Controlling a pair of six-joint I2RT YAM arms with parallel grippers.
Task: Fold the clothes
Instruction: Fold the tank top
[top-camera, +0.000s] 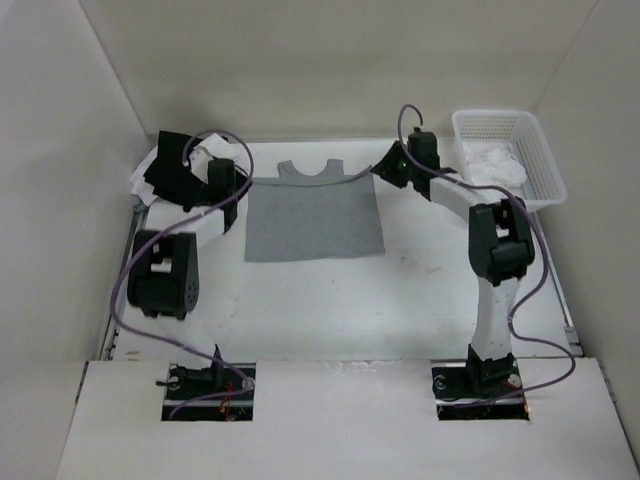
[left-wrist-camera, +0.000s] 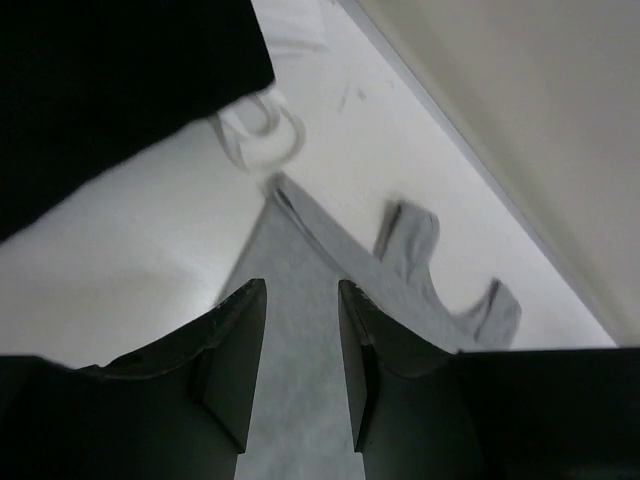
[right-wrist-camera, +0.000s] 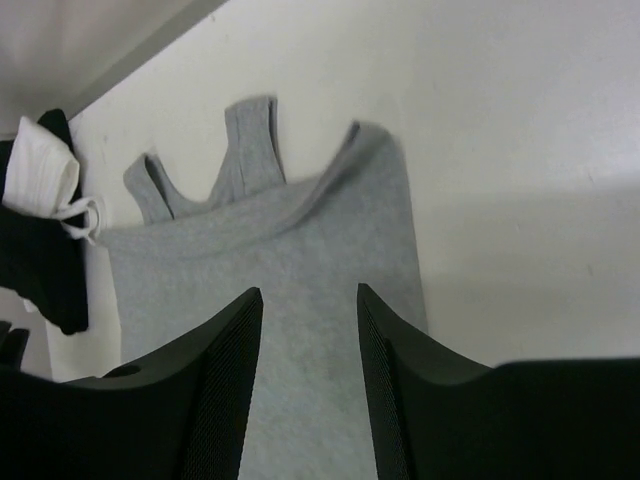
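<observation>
The clothes (top-camera: 313, 220) are one light grey knit garment lying flat at the middle of the table, folded into a rough rectangle, with neckline and shoulder straps at the far edge. My left gripper (top-camera: 243, 188) hovers at its far left corner, jaws open; grey fabric (left-wrist-camera: 290, 250) shows below the left gripper (left-wrist-camera: 302, 288). My right gripper (top-camera: 385, 167) hovers at the far right corner, also open. In the right wrist view the right gripper (right-wrist-camera: 308, 292) stands apart over the fabric (right-wrist-camera: 270, 250). Neither holds anything.
A white mesh basket (top-camera: 547, 170) with a white cloth (top-camera: 497, 165) stands at the back right. Black-and-white garments (top-camera: 165, 165) lie piled at the back left, next to my left arm. Pale walls enclose the table on three sides.
</observation>
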